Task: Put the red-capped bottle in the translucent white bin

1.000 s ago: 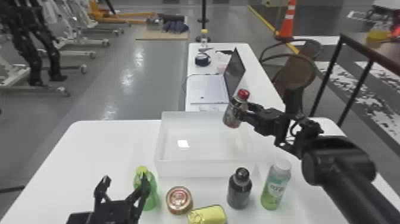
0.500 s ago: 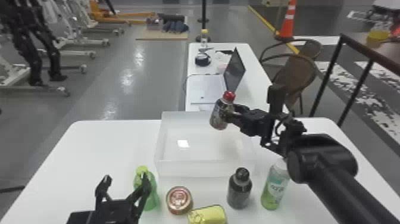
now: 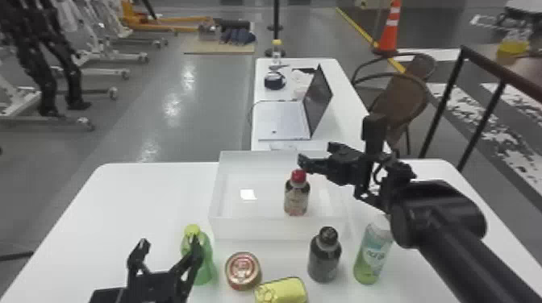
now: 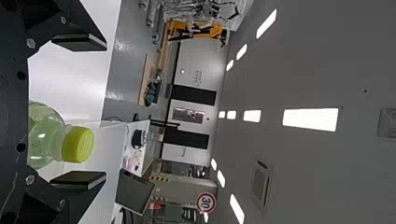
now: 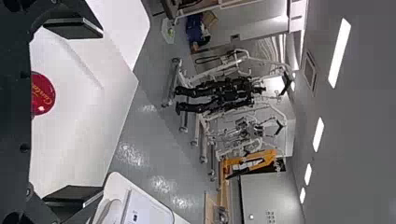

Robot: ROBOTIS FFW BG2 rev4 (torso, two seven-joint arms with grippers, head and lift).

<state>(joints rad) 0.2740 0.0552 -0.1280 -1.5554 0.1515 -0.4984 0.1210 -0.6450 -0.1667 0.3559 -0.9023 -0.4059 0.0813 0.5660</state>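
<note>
Bottle (image 3: pixel 297 197) upright inside the bin (image 3: pixel 258 229); nearer right claw (image 3: pixel 318 154) above the bin, spread wide, empty; red cap (image 3: pixel 298 176) just below, favouring upward withdrawal.

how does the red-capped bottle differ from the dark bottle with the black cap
The red-capped bottle is inside the translucent white bin, while the dark bottle with the black cap stands on the white table, outside the bin. The red-capped bottle has a pale, patterned lower part, while the black-capped one looks dark nearly all over. Both are upright, with a narrow neck above a wider body.
</note>
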